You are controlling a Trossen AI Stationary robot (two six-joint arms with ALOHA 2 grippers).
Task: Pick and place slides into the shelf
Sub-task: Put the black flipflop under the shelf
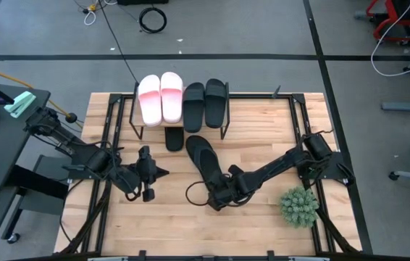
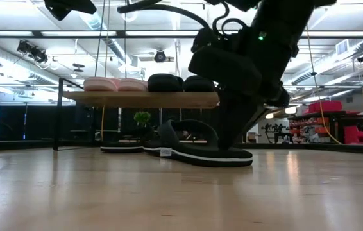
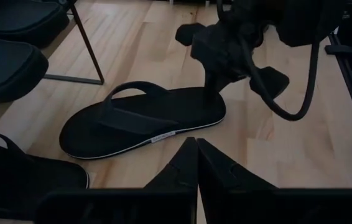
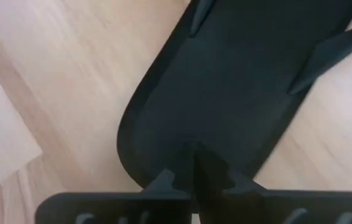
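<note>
On the counter [image 1: 263, 138], at six o'clock from the shelf [image 1: 134, 109], a thong flip-flop [image 1: 203, 156] is pressed down at its heel by the closed right pincer [image 1: 223, 190], to be slid beneath; the left pincer [image 1: 163, 172], closed and empty, waits at nine o'clock.

Matte black jointed arms [image 1: 277, 168], looped black cables.
</note>
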